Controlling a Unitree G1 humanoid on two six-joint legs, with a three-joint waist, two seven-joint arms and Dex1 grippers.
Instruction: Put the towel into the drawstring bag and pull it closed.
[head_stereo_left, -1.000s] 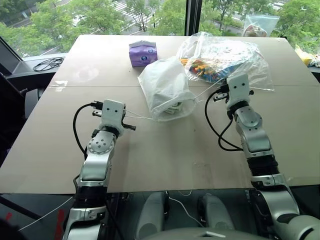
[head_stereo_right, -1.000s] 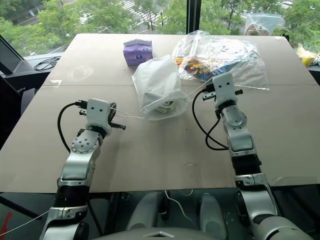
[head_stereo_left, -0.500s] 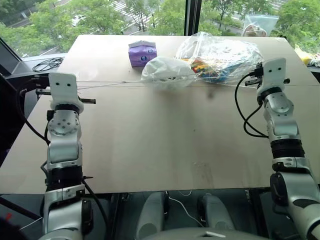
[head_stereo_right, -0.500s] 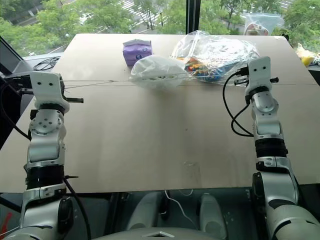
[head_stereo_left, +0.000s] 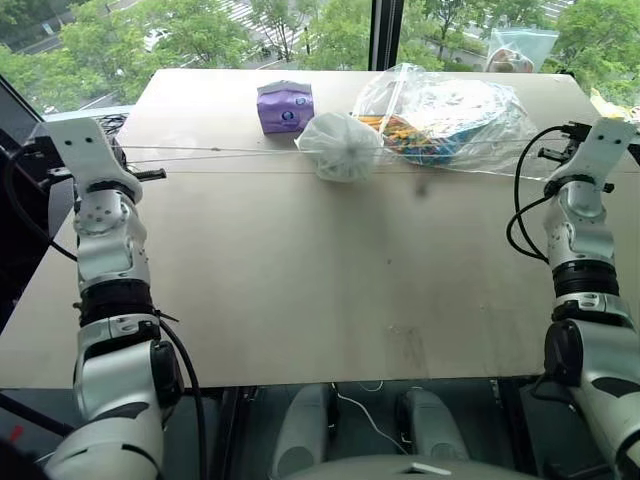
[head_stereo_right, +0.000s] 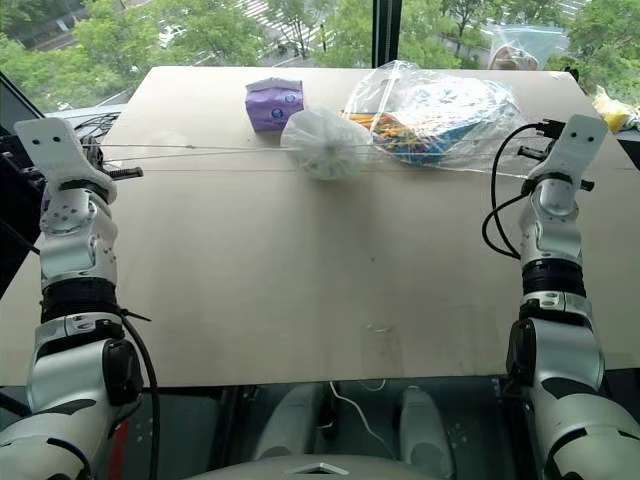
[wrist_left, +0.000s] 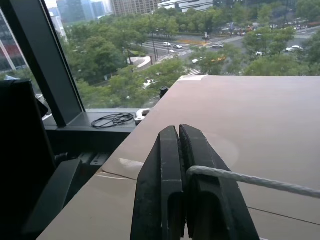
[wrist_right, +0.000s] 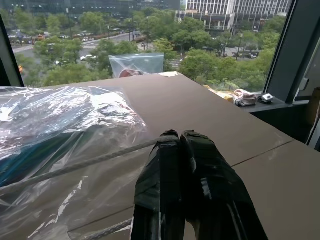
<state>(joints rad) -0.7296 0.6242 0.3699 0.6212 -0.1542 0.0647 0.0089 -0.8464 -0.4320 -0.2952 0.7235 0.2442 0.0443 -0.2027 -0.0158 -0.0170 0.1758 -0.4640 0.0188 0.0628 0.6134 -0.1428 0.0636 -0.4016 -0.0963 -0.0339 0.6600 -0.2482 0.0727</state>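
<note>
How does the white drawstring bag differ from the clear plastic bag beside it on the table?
The drawstring bag is small, milky white and cinched into a tight ball; the clear plastic bag is larger, see-through and spread loose. Taut cords run sideways from the drawstring bag; the plastic bag has none. Its contents are hidden; the plastic bag's colourful ones show. The plastic bag rests on the table; the drawstring bag hangs from its cords.

Drawstring bag (head_stereo_left: 340, 146): thin translucent white fabric, crinkled. Cords (wrist_left: 250, 179): white twisted string. Counter (head_stereo_left: 300, 280): matt beige, smooth. Large plastic bag (head_stereo_left: 450, 112): clear, glossy, crinkly. Tool fingers (wrist_left: 172, 190): matt black.
</note>
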